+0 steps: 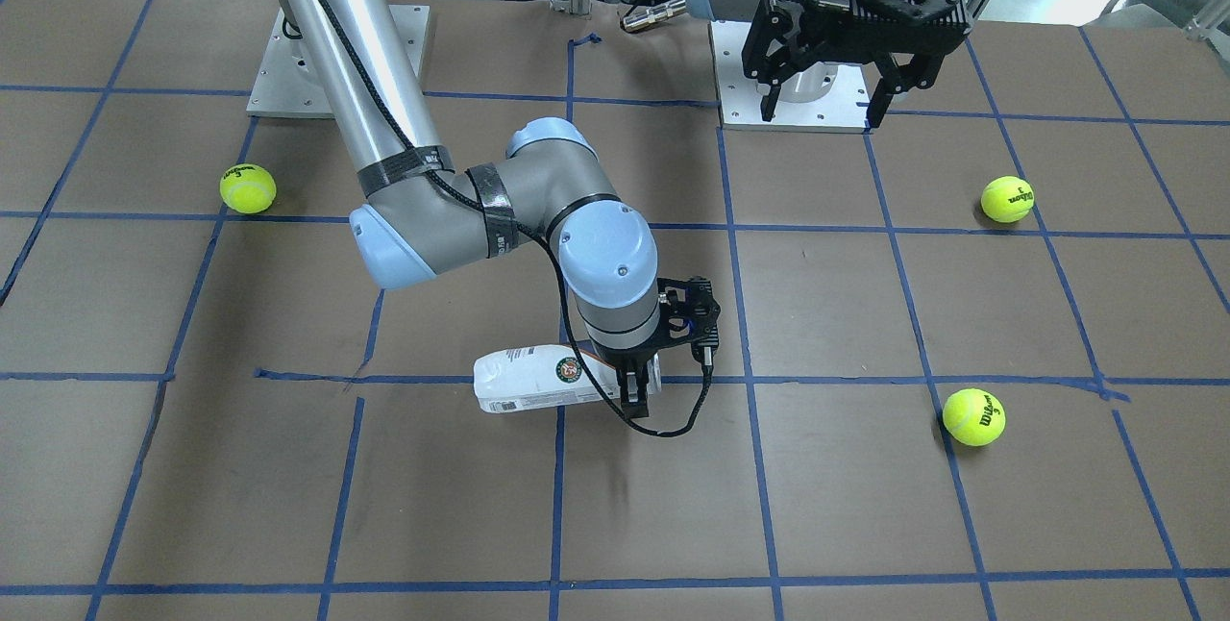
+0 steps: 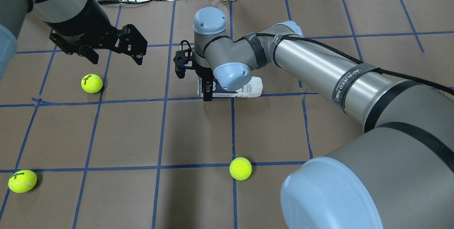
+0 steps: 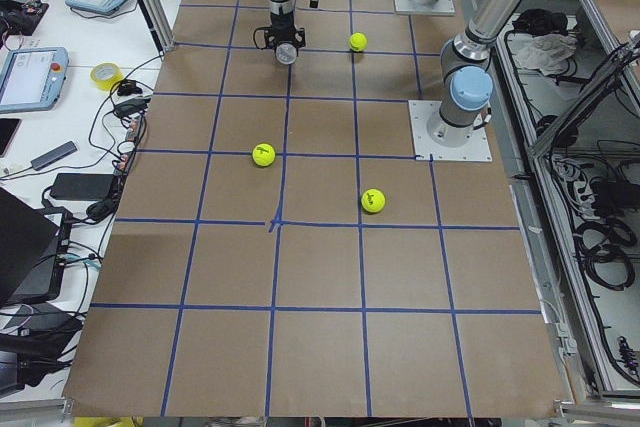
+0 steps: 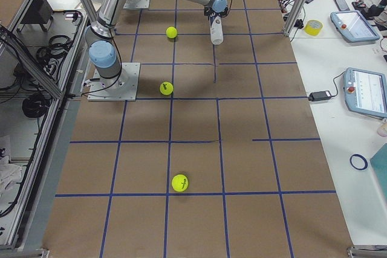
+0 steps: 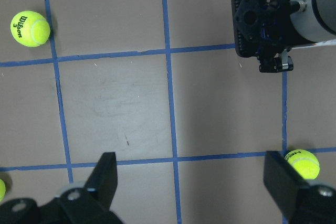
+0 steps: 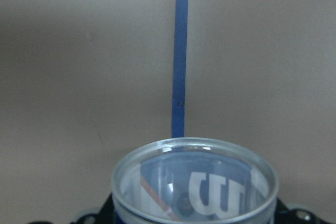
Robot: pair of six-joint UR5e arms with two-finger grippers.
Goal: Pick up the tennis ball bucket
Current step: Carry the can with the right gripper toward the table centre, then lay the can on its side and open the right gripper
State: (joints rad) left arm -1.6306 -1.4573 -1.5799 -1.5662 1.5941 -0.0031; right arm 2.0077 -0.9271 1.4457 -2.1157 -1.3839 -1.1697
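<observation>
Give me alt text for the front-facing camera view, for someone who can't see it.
The robot's right gripper is opening around one end of the tennis ball bucket, which is horizontal at the middle of the brown, blue-gridded table. The left gripper hangs open near its base, and three tennis balls sit scattered around.

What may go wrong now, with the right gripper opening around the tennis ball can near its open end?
1. The right gripper is opening around the tennis ball can near one end only, so the long body may sag or twist out of the fingers.
2. The fingers part close to the open rim; the clear plastic might catch there and slip.
</observation>
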